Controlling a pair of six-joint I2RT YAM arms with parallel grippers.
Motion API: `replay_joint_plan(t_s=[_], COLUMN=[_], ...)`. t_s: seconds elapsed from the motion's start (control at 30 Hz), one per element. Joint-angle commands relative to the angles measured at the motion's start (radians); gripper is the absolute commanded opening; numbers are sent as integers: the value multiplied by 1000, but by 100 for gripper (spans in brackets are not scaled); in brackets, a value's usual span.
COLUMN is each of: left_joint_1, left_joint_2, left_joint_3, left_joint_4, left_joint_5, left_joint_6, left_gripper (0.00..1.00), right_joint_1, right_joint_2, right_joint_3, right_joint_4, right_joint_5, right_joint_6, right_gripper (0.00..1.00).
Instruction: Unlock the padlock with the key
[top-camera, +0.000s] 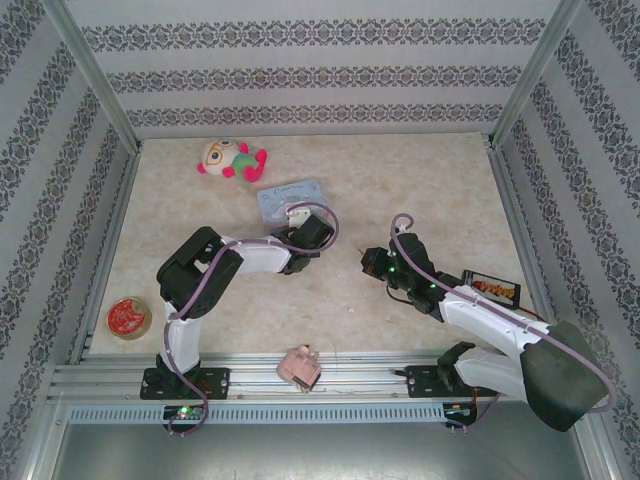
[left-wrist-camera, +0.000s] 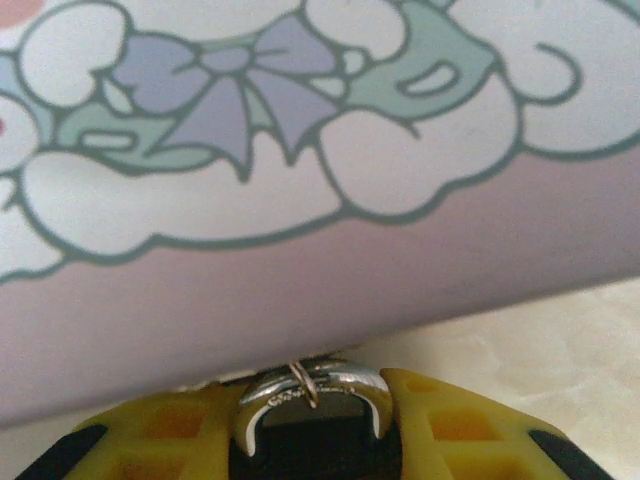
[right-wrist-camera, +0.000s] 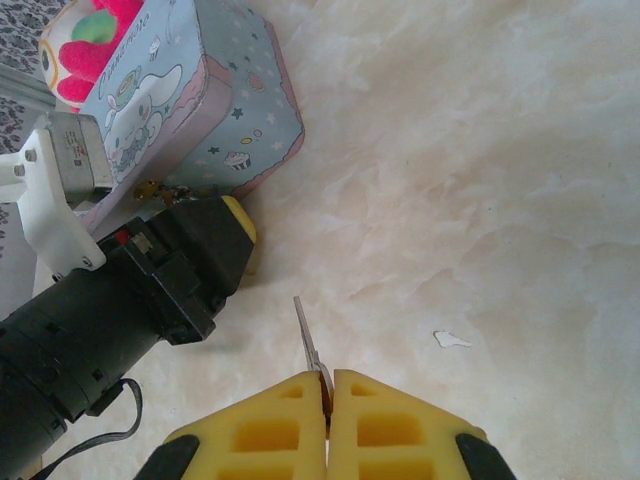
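Now, your left pincer (left-wrist-camera: 312, 405): gripping the padlock (left-wrist-camera: 350, 378) beside the tin (left-wrist-camera: 300, 250).
Your right pincer (right-wrist-camera: 327, 385): clamped on the key (right-wrist-camera: 306, 335).

**Materials and finishes at the work area**

Note the desk (right-wrist-camera: 480, 200): a smooth, cream, marble-patterned surface with a soft sheen. Your padlock (left-wrist-camera: 345, 378) shows a polished, mirror-bright metal shackle above a dark, matt body. The key (right-wrist-camera: 307, 340) is thin bare metal, grey with a dull shine. The left hand (left-wrist-camera: 312, 430) and the right hand (right-wrist-camera: 327, 400) both carry yellow fingers of matt moulded plastic, cut into an open lattice. The left arm's housing (right-wrist-camera: 120, 300) is black, faintly textured plastic. The tin (right-wrist-camera: 200, 100) is smooth and satin, printed in pastel colours. The toy (top-camera: 232, 160) looks like soft plush cloth. The rails (top-camera: 300, 375) are pale brushed metal.
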Motion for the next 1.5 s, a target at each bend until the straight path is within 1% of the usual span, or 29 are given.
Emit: replay_joint_plan(t_s=[0.0, 0.13, 0.3, 0.4, 0.57, 0.67, 0.87, 1.0, 1.1, 1.2, 1.3, 1.47], left_joint_1=[7, 7, 7, 7, 7, 8, 11, 22, 29, 32, 33, 36], left_joint_2=[-67, -100, -132, -137, -145, -149, -145, -142, -131, -115, -103, -94], left_joint_3=[-9, -15, -32, -33, -63, -81, -99, -141, -153, -165, -184, -204], left_joint_4=[-16, -60, -78, -83, -25, 16, 61, 151, 183, 216, 264, 298], left_joint_5=[55, 127, 261, 335, 426, 466, 519, 556, 593, 620, 641, 658], left_joint_6=[-23, -124, -271, -354, -492, -555, -606, -656, -679, -701, -725, -755], left_gripper=[3, 1, 0, 0, 0, 0, 0, 0, 0, 0, 0, 0], right_joint_1=[6, 23, 58, 73, 86, 108, 150, 163, 175, 177, 180, 185], right_joint_2=[-17, -13, 9, 34, 94, 132, 210, 269, 305, 338, 355, 336], right_joint_3=[-34, -68, -98, -113, -228, -245, -209, -197, -193, -182, -189, -204], right_joint_4=[49, 116, 169, 194, 358, 421, 470, 542, 606, 628, 700, 733], right_joint_5=[15, 18, 27, 27, 29, 33, 35, 42, 52, 55, 67, 124], right_joint_6=[-44, -68, -102, -94, -51, -65, -107, -105, -106, -111, -114, -127], right_gripper=[0, 0, 0, 0, 0, 0, 0, 0, 0, 0, 0, 0])
